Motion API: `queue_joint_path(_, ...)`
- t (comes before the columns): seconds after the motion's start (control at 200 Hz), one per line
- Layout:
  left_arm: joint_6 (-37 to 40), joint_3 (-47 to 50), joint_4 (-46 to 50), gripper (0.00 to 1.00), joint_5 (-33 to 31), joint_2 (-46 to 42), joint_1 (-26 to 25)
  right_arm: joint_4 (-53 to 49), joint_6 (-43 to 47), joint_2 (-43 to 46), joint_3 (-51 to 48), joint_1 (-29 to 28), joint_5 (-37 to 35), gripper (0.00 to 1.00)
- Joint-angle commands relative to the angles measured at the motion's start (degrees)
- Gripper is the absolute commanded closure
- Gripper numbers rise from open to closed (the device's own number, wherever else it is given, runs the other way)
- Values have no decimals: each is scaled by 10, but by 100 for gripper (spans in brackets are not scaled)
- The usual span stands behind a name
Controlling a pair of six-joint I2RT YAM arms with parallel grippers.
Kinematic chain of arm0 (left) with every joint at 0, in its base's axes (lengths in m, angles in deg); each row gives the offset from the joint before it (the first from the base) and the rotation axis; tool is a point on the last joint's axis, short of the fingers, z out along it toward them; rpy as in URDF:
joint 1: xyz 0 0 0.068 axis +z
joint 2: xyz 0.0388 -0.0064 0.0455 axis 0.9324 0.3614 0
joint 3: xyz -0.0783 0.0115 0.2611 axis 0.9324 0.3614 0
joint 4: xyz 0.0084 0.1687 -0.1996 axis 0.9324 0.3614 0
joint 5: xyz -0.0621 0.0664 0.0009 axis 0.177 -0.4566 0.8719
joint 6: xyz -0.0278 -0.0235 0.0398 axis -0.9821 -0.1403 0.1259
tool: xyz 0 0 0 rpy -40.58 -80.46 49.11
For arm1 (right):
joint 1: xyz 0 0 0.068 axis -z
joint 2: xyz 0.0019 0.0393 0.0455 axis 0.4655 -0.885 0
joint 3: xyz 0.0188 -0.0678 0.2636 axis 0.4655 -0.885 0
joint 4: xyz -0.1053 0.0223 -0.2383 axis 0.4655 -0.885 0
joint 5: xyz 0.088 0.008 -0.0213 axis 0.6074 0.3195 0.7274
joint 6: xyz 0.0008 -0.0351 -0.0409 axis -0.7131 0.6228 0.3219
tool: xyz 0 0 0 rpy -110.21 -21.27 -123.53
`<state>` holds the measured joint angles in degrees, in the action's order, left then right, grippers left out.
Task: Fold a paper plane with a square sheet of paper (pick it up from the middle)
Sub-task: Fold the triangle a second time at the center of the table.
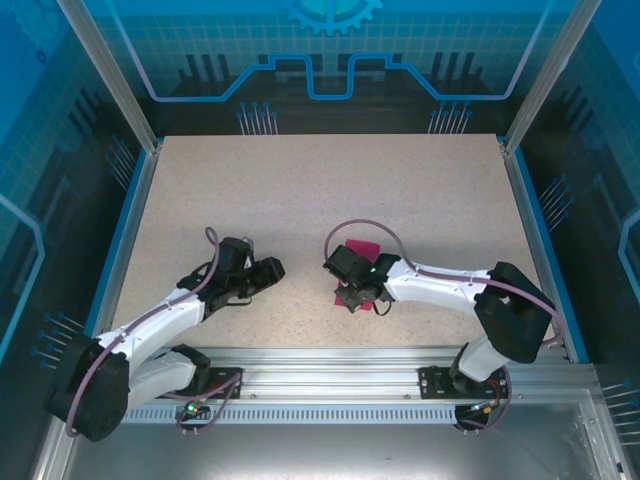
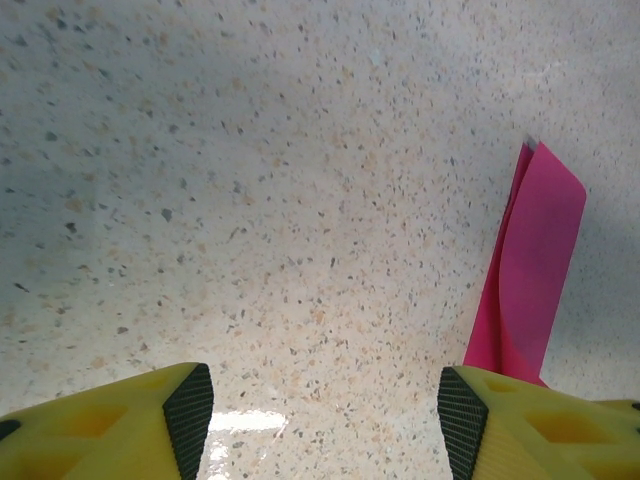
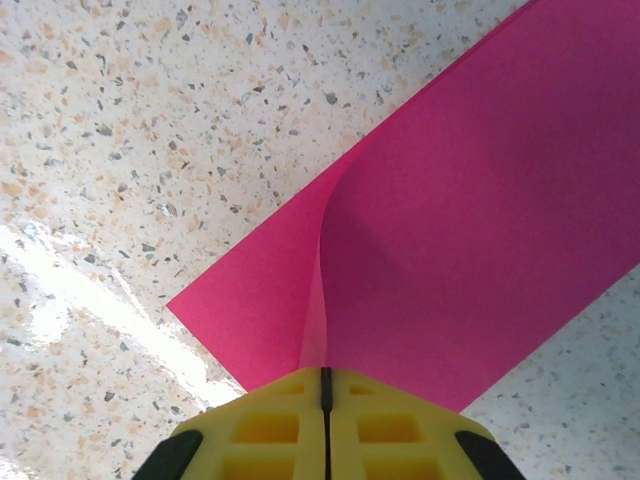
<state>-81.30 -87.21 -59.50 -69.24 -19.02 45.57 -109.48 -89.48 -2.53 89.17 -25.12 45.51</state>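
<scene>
Right end effector (image 3: 324, 375) tight on sheet (image 3: 480, 200)

No legible text, brand, label or number is present. The only sign is a blue gear emblem (image 1: 330, 10) at the top centre of the rear panel (image 1: 180, 50), above a blue circuit-style line graphic (image 1: 330, 96); neither carries lettering.

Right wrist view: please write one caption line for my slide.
The right tool, shut on the pink paper, pinches up a ridge from the speckled table.
</scene>
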Motion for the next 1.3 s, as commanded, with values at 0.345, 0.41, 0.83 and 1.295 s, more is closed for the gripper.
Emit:
queue_joint_path(0.345, 67, -127, -30, 44, 88, 147, -88, 96, 36, 50, -82, 204, 362, 93)
queue_joint_path(0.41, 64, -144, -36, 45, 89, 171, -103, 100, 37, 45, -87, 227, 383, 94)
queue_joint_path(0.83, 34, -271, -56, 62, 100, 320, -179, 100, 63, -10, -78, 321, 477, 91)
queue_joint_path(1.295, -14, -323, -77, 72, 112, 414, -207, 111, 59, -24, -80, 339, 510, 87)
